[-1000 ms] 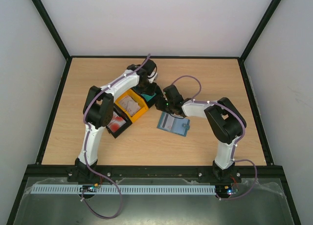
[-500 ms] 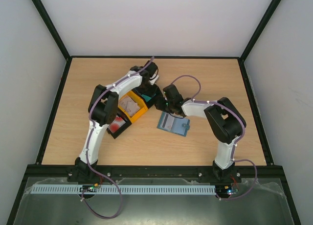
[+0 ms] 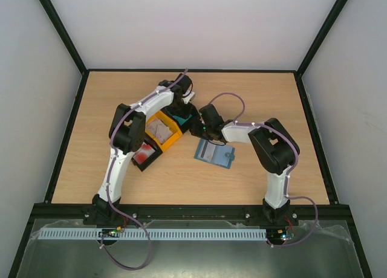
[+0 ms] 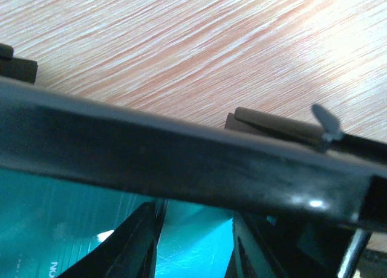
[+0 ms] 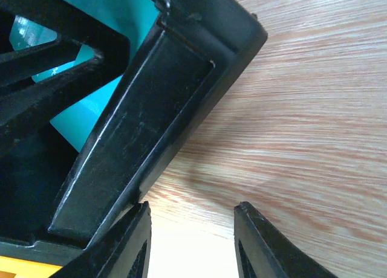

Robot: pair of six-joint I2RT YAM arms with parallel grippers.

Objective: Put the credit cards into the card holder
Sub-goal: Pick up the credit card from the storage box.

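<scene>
Top external alone shows card holder (image 3: 214, 152), wrist views show left hand (image 4: 193, 254), right hand (image 5: 190, 242) parted, empty, by black tray (image 5: 151, 109)

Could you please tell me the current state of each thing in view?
left claw: open, above teal cards.
right claw: open, empty, beside black tray.
card holder: lying flat on table, unheld.
credit cards: loose in yellow tray, unheld.

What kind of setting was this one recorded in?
Seemingly a lab test cell for robot manipulation: a wooden table boxed in by plain white walls on a black frame, with the left arm and right arm bolted at its near edge.
</scene>
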